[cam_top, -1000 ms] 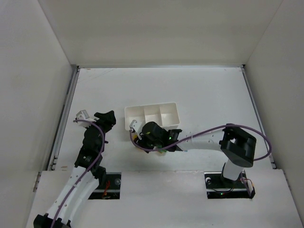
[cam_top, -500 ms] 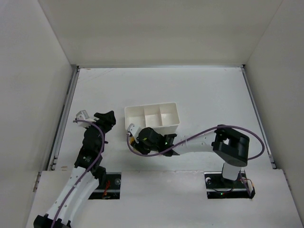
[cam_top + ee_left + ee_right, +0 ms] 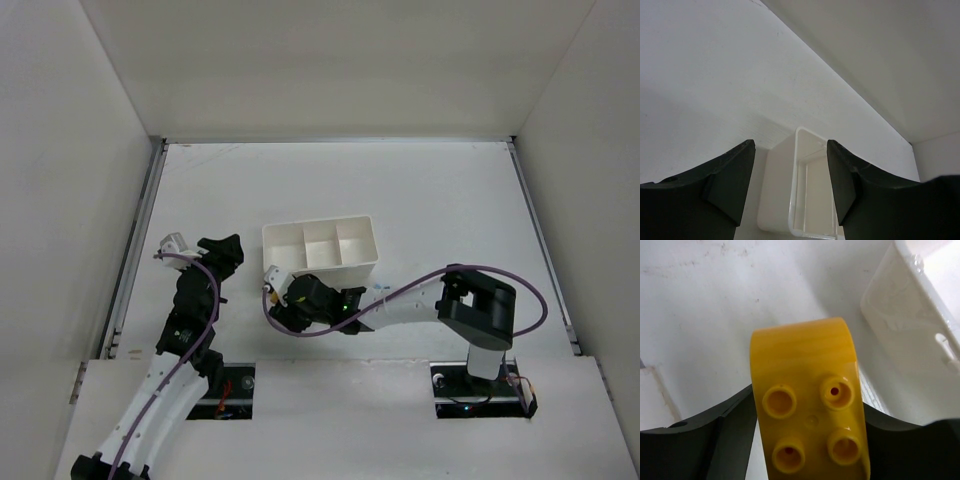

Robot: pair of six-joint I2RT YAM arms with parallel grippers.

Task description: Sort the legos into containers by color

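1 white tabletop (image 3: 430, 200), walled by pale panels (image 3: 340, 70) on 3 sides, carries everything. 2 arms reach over it from the near edge. The left arm (image 3: 185, 320) bends up the left side. The right arm (image 3: 420, 298) lies low and stretches leftward across the middle. 1 purple cable (image 3: 400, 289) runs along each. 1 low white tray (image 3: 322, 250) sits near the centre, split by 2 thin dividers (image 3: 337, 245) into 3 square compartments in 1 row.

The left end effector (image 3: 222, 250) hovers left of the tray, apart from it, its 2 fingers (image 3: 730, 180) spread with nothing between them. Its wrist view looks through that gap at the tray's short end and along the row of compartments, an angle the overhead view does not give.

The right end effector (image 3: 285, 300) is just in front of the tray's near left corner, over the tabletop. From above it hides what lies between its fingers almost wholly, with only a fleck of yellow showing. Its wrist view supplies the rest: 1 brick (image 3: 807, 405) is between the 2 dark fingers, which are opening around it. The brick is outside the tray, whose rounded corner shows at the upper right of that view.

The brick is glossy yellow-orange, with 4 round studs (image 3: 780, 402) in a 2-by-2 square facing the camera. Its far edge looks curved.
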